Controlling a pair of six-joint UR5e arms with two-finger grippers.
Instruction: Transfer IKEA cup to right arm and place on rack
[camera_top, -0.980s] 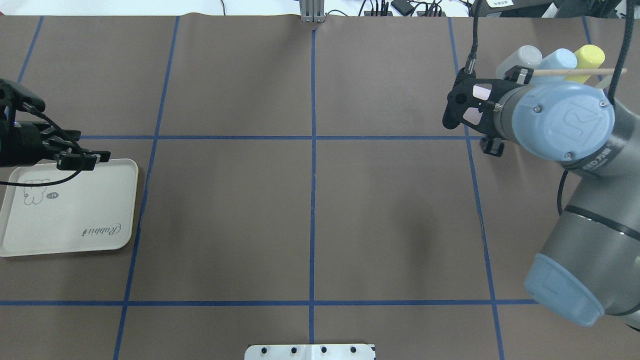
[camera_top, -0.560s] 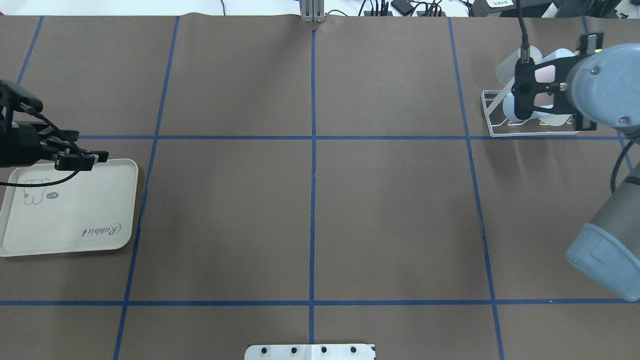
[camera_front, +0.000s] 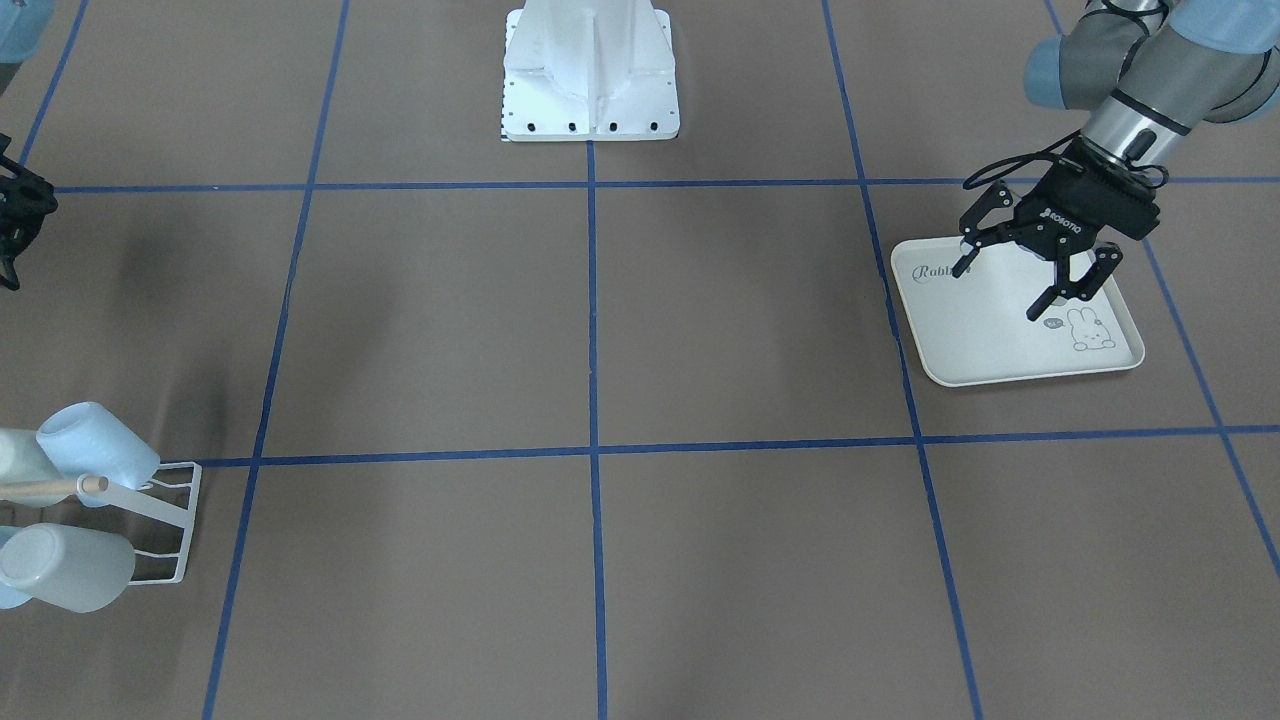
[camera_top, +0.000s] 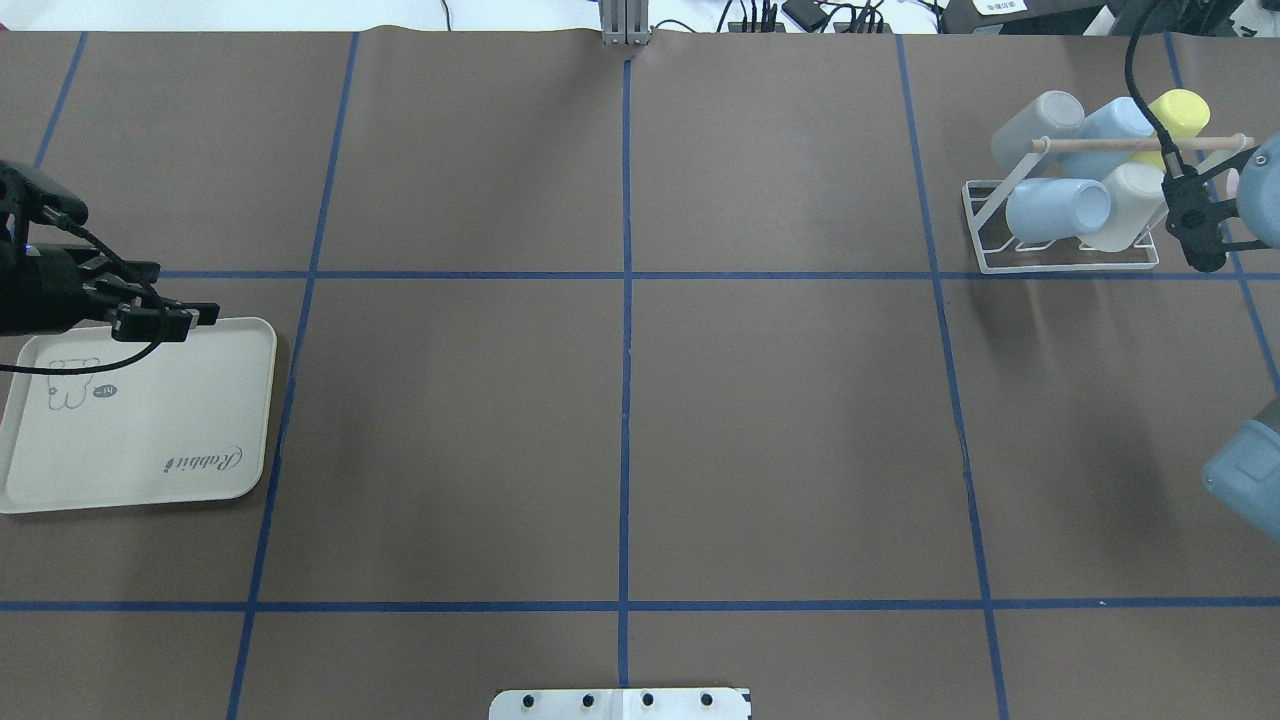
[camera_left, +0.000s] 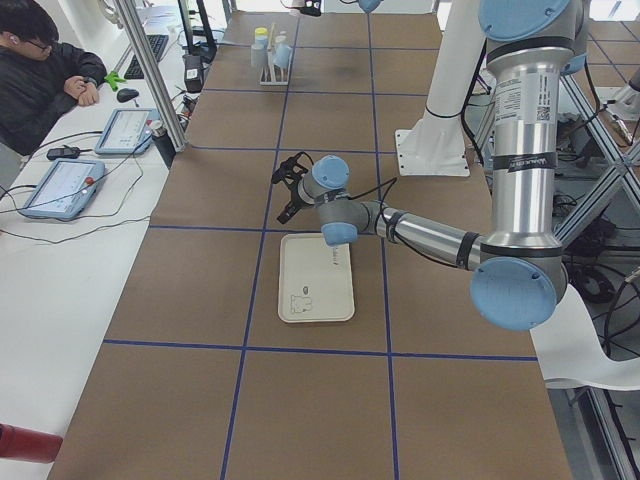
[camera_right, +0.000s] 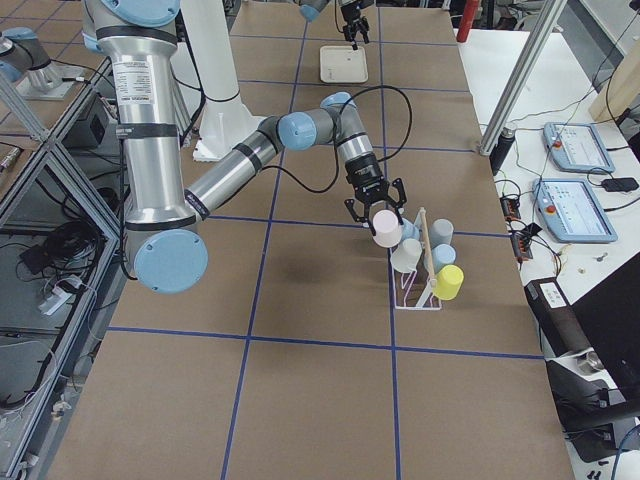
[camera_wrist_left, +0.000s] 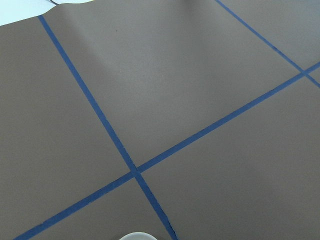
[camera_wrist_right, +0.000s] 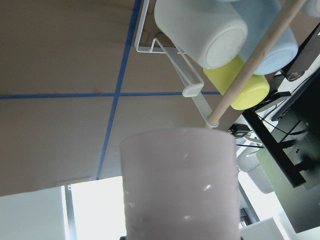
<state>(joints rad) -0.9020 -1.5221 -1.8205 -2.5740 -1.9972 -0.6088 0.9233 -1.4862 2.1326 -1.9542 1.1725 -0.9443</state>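
Pink cup (camera_wrist_right: 180, 185) clenched in right pincer (camera_right: 378, 212) beside rack (camera_right: 418, 303); risk: rim strikes dowel (camera_wrist_right: 260, 60), dislodging racked cups (camera_top: 1058, 210); left pincer (camera_front: 1003, 285) released.

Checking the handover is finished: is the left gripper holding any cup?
No, the left gripper hangs open and empty above the cream rabbit-print plastic tray.

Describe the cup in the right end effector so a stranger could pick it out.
Find the white wire rack at the table's far right corner, seen from the robot. Beside it, the right end effector holds one cup in the air. It is pale pink and the only one not racked; the racked cups are blue, grey, white and yellow.
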